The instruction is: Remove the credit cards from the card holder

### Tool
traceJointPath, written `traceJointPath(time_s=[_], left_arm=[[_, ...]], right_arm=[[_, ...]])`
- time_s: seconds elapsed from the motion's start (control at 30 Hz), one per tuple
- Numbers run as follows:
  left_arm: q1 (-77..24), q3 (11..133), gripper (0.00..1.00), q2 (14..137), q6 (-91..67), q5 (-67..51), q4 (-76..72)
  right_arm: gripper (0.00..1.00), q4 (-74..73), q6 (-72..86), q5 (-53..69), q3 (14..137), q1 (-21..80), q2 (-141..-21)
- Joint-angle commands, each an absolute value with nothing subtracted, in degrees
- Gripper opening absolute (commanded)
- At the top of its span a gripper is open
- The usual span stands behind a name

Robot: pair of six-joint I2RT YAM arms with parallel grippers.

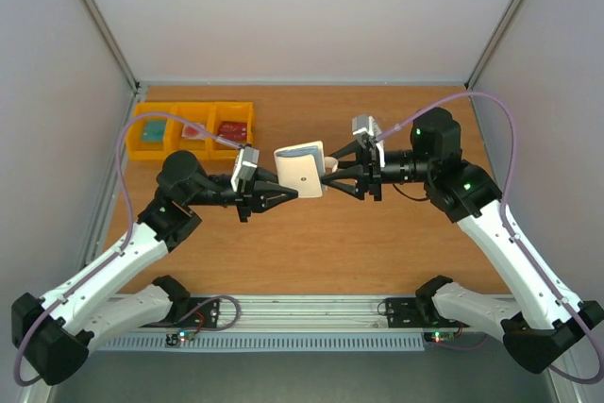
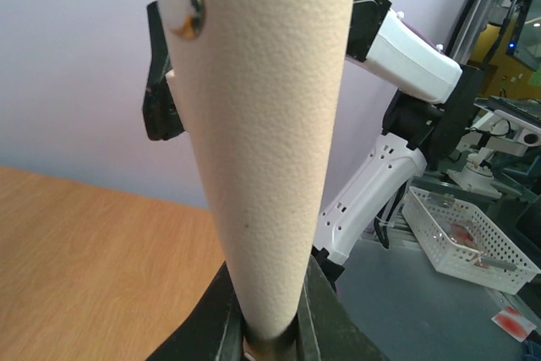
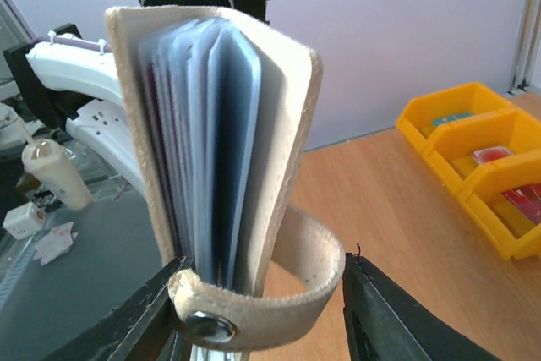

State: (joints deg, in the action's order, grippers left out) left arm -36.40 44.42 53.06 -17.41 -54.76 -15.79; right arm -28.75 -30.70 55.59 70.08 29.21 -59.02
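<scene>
Card holder aloft, well off table edges.

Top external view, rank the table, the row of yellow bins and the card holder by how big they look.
1. table
2. row of yellow bins
3. card holder
The holder is raised toward the camera, so it looks enlarged.

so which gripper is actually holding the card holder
The left gripper: shut on one edge of the card holder. The right gripper only straddles its snap tab, jaws apart.
</scene>
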Motion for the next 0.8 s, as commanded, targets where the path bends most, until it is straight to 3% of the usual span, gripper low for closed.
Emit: traceJointPath(time_s=[0.0,0.13,0.37,0.77], left_arm=[[-36.6,44.7,0.0,53.3,-16.3,-57.4,-21.9],[-36.7,44.7,0.0,53.7,-16.1,-57.6,-22.4],[-36.8,44.2,0.0,54.2,-20.2,-53.2,-19.5],[-36.7,43.9,0.0,55.1,-20.0,-52.3,-19.2]], right_arm=[[0.47,-30.0,-31.7,56.5,73.1,28.9,-60.4],[0.45,-29.6,-30.2,57.7,73.7,28.9,-62.2],[0.58,-26.9,-27.7,64.3,72.4,31.3,-64.6],[0.63,-33.9,-31.4,63.7,74.2,33.7,-64.2]])
